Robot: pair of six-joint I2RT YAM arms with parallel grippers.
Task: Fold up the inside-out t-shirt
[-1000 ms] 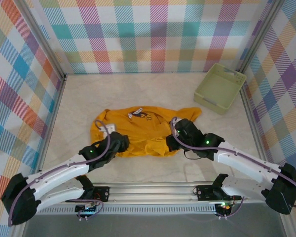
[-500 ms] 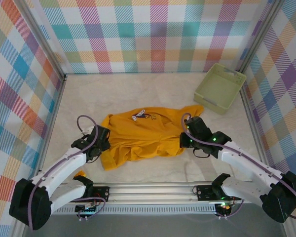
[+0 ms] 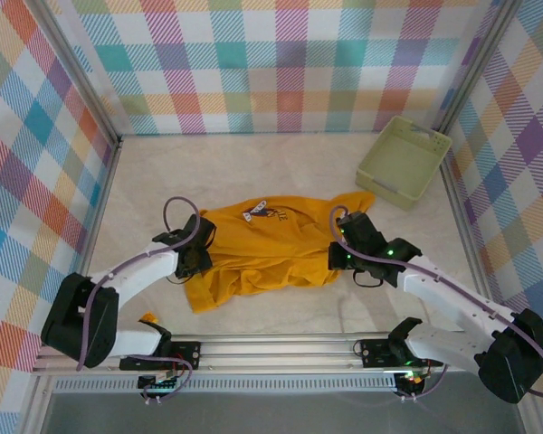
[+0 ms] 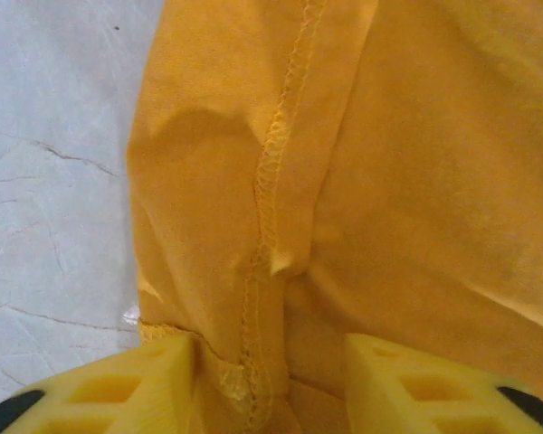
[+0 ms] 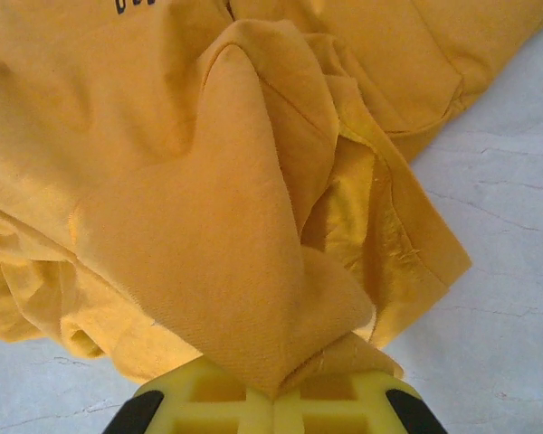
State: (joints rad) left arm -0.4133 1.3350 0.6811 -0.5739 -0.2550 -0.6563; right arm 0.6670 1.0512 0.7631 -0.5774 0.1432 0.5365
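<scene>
The inside-out t-shirt (image 3: 262,249), mustard-orange, lies crumpled in the middle of the table, its small printed picture and lettering facing up near the far edge. My left gripper (image 3: 199,256) is at the shirt's left edge. In the left wrist view its yellow fingers (image 4: 154,384) stand apart astride a stitched seam of the t-shirt (image 4: 389,181), so the left gripper (image 4: 271,380) is open. My right gripper (image 3: 339,258) is at the shirt's right side. In the right wrist view the right gripper (image 5: 273,398) is shut on a raised peak of the t-shirt (image 5: 208,181).
A pale green plastic basket (image 3: 404,161) stands at the back right corner. Checked walls close the table on three sides. A metal rail (image 3: 281,348) runs along the near edge between the arm bases. Bare table lies behind and left of the shirt.
The shirt was dragged to the right. My left gripper let go, swung out left, then came back onto the shirt's left edge with its jaws narrowing. The right gripper stayed shut on cloth.
</scene>
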